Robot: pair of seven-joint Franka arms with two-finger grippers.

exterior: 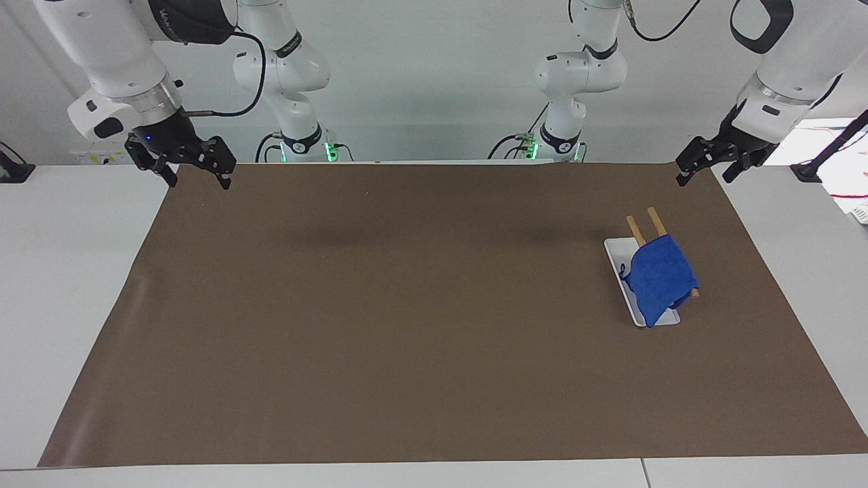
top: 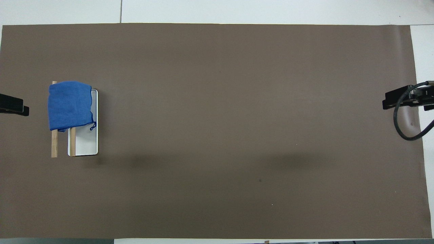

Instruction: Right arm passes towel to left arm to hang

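The blue towel point(exterior: 661, 278) point(top: 69, 105) hangs draped over two wooden bars point(exterior: 641, 227) of a small rack with a white base point(exterior: 617, 254) point(top: 84, 144), toward the left arm's end of the table. My left gripper point(exterior: 704, 173) point(top: 13, 105) hovers open and empty over the mat's edge at that end, apart from the towel. My right gripper point(exterior: 198, 177) point(top: 403, 99), with its blue light and looping cable, hovers open and empty over the mat's edge at the right arm's end.
A brown mat point(exterior: 407, 305) covers most of the white table point(exterior: 68, 271). Both arm bases point(exterior: 302, 146) stand along the table's edge at the robots' end.
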